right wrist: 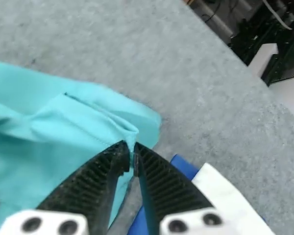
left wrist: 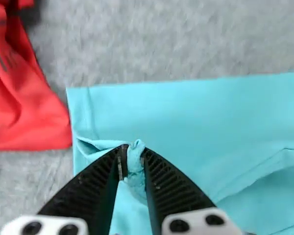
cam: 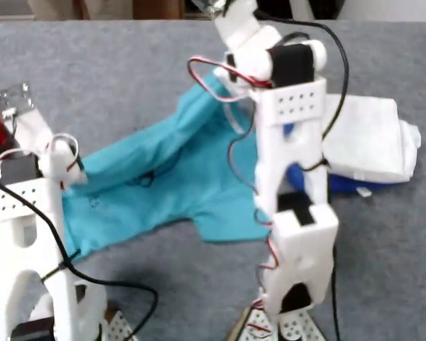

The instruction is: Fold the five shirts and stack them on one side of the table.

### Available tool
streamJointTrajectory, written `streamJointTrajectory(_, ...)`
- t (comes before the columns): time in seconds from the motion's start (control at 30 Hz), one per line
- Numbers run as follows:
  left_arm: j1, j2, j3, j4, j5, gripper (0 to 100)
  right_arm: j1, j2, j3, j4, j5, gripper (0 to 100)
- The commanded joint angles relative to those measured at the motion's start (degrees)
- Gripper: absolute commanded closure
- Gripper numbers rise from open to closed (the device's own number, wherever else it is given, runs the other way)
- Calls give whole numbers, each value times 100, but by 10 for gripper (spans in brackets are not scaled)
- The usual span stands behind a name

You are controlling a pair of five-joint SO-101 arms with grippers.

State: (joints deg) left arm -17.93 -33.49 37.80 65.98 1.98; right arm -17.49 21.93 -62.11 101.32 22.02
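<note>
Tabletop, grey, is carrying everything. Across it the teal shirt is lying opened out, its long axis running from near left to far right, and I am holding it at both ends. My left gripper is clenching a bunched bit of fabric close to the shirt's near-left corner. My right gripper is pinching a folded edge at the far-right end. So the cloth is spanning between my two jaws, and I am judging that the coming fold is turning on carrying both ends the same way across that axis. Just right of my right jaws a folded white shirt is sitting on a blue shirt, forming the stack. A red shirt is lying crumpled just left of the teal one.
</note>
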Motion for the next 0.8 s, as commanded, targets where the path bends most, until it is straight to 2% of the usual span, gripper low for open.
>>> streamJointTrajectory(0.0, -97, -31, 220, 26, -44, 981, -66, -1138, 1200, 70, 62, 995)
streamJointTrajectory(0.17, -79, -488, 571, 44, -44, 981, 180, -2255, 3196, -413, 62, 995)
streamJointTrajectory(0.23, -53, -796, 598, 299, -44, 981, 312, -2712, 4004, -738, 105, 995)
streamJointTrajectory(0.37, 352, -1349, 703, 809, -484, 981, 426, -3618, 5815, -1345, 211, 995)
streamJointTrajectory(0.53, 440, -1640, 1020, 826, -580, 981, 426, -4884, 7881, -2224, 316, 995)
streamJointTrajectory(0.77, 431, -1640, 1521, 879, -1319, 981, 462, -6123, 9376, -2409, 290, 995)
